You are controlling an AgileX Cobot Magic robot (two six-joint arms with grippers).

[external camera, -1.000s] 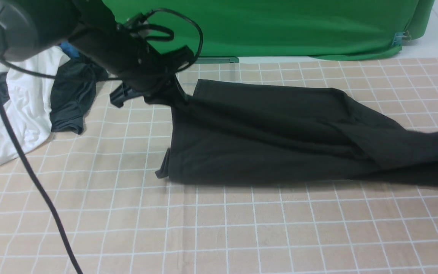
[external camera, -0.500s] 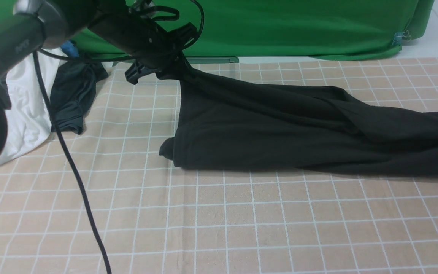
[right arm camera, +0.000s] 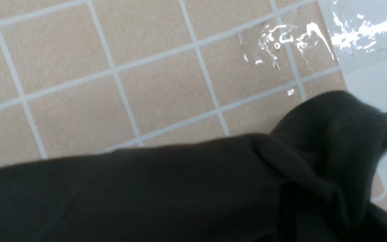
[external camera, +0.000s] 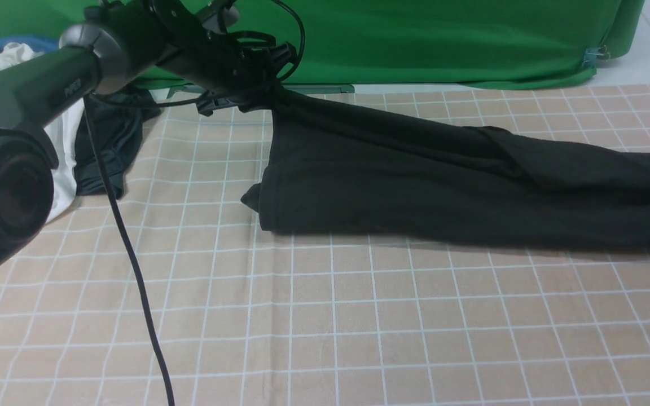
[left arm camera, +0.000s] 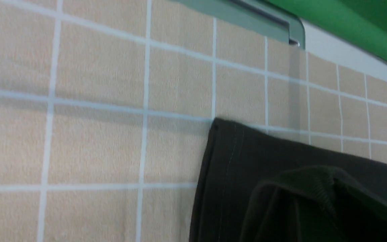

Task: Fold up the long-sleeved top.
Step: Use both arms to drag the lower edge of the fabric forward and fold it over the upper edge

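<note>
The long-sleeved top [external camera: 415, 186] lies stretched sideways across the checked bench [external camera: 325, 327]. Its far-left corner is raised by the left claw [external camera: 249, 97], which is clenched on that hem corner. The right claw is out of sight (its wrist view shows only bunched black fabric near the bench edge), so I cannot tell whether it grips. Done well, I judge, both ends should travel level and taut, then lower together so the edges meet without creases.
</note>
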